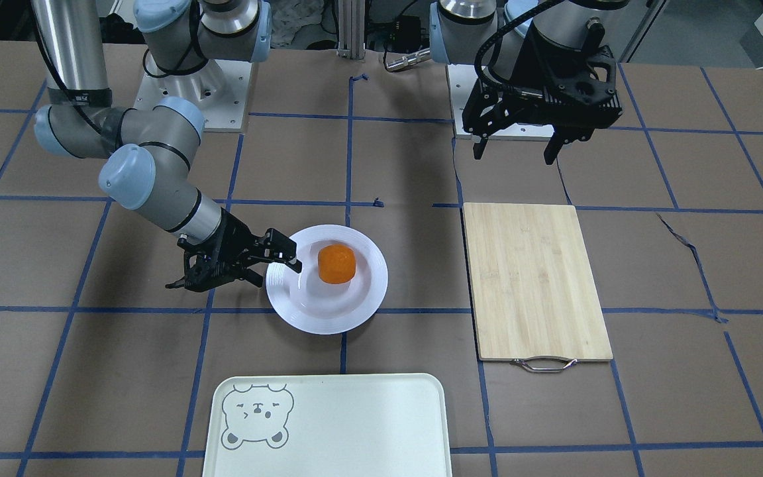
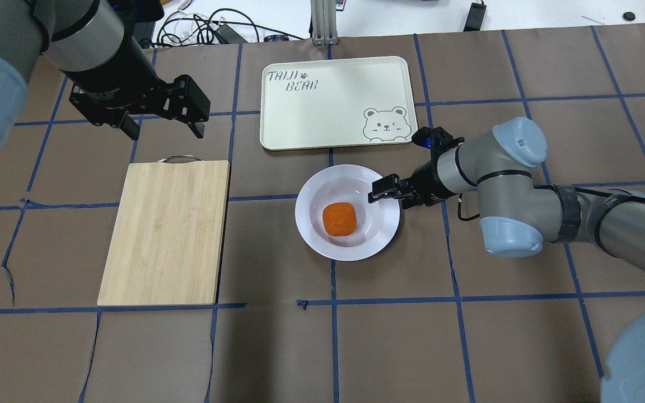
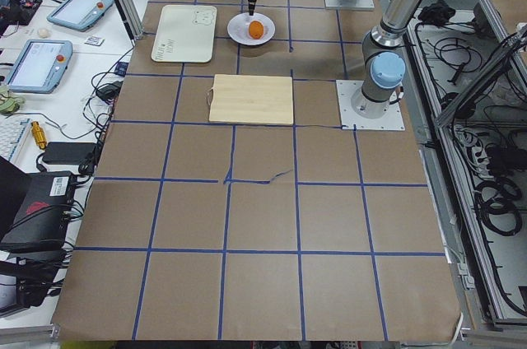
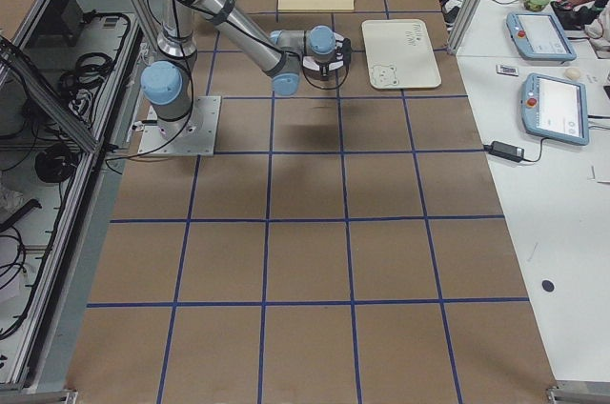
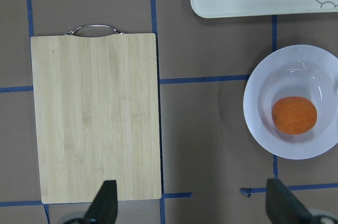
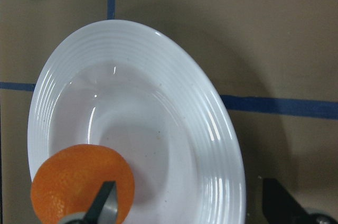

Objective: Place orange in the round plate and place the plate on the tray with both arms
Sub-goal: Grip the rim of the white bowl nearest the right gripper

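The orange (image 2: 339, 218) lies in the well of the white round plate (image 2: 314, 226), at mid-table. My right gripper (image 2: 392, 193) is low at the plate's rim on the robot's right and is open. In the right wrist view one finger (image 6: 103, 203) hangs over the orange (image 6: 74, 182) and the other is outside the rim (image 6: 211, 129). The pale tray (image 2: 322, 106) with the bear drawing lies just beyond the plate. My left gripper (image 2: 163, 131) hovers open and empty above the far end of the cutting board, well away from the plate (image 5: 264, 123).
A bamboo cutting board (image 2: 166, 232) with a metal handle lies on the robot's left of the plate. The table is brown with blue tape lines. Tablets and cables sit on the white bench (image 4: 562, 137) past the tray.
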You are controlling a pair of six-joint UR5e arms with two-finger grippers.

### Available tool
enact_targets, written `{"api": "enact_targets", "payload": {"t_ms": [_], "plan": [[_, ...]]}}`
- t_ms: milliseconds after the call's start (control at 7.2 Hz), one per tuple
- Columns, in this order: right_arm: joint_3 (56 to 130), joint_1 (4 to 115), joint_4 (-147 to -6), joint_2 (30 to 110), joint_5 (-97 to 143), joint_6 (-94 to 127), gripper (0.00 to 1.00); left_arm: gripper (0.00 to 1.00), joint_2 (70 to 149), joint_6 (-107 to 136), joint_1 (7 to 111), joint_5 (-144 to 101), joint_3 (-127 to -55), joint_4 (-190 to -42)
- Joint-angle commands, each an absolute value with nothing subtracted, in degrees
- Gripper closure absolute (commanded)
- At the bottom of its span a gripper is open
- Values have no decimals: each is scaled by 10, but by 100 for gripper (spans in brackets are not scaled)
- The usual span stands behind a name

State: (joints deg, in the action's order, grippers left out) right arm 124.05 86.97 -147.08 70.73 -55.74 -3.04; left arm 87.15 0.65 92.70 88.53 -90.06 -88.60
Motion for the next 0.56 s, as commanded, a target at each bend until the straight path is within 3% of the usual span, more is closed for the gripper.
{"api": "enact_targets", "payload": {"t_ms": [0,278,417], "plan": [[1243,874,-1470,705,-557,-21,12,0,872,5,925,886,-900,-889],[1244,875,-1469,705,-557,-12,19,0,872,2,925,885,-900,-889],[1244,876,-1465,701,-556,-12,31,0,873,3,926,885,-899,-888]]}}
